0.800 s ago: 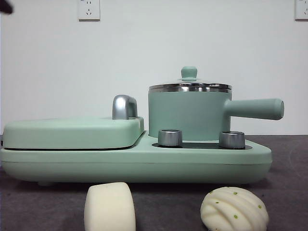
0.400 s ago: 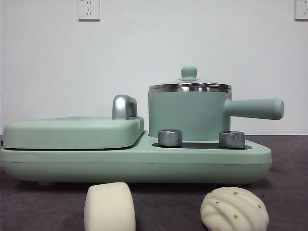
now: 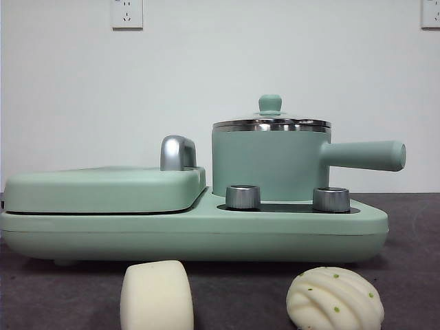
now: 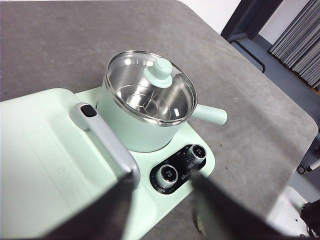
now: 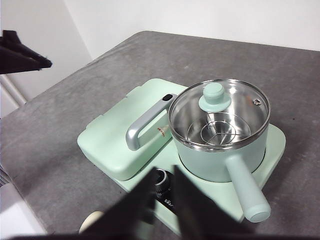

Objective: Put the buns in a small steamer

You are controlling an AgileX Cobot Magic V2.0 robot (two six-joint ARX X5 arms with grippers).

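The small steamer [image 3: 271,161] is a mint-green pot with its glass lid on, standing on the right half of the cooker base [image 3: 192,234]. It also shows in the left wrist view [image 4: 150,100] and the right wrist view [image 5: 220,135]. The smooth cream bun [image 3: 157,295] and the ridged, green-specked bun [image 3: 335,299] lie on the table in front of the base. My left gripper [image 4: 162,200] is open and empty, high above the base's front. My right gripper [image 5: 164,192] is empty with a narrow gap between its jaws, high above the knobs. Neither gripper shows in the front view.
The flat griddle lid [image 3: 103,189] with its chrome handle [image 3: 177,152] covers the base's left half. Two steel knobs [image 3: 243,196] sit in front of the pot. The pot's long handle [image 3: 364,155] sticks out to the right. The other arm's dark tip [image 5: 20,52] shows in the right wrist view.
A black arm tip at the front view's top left corner has gone out of view. The buns and the steamer have not moved.
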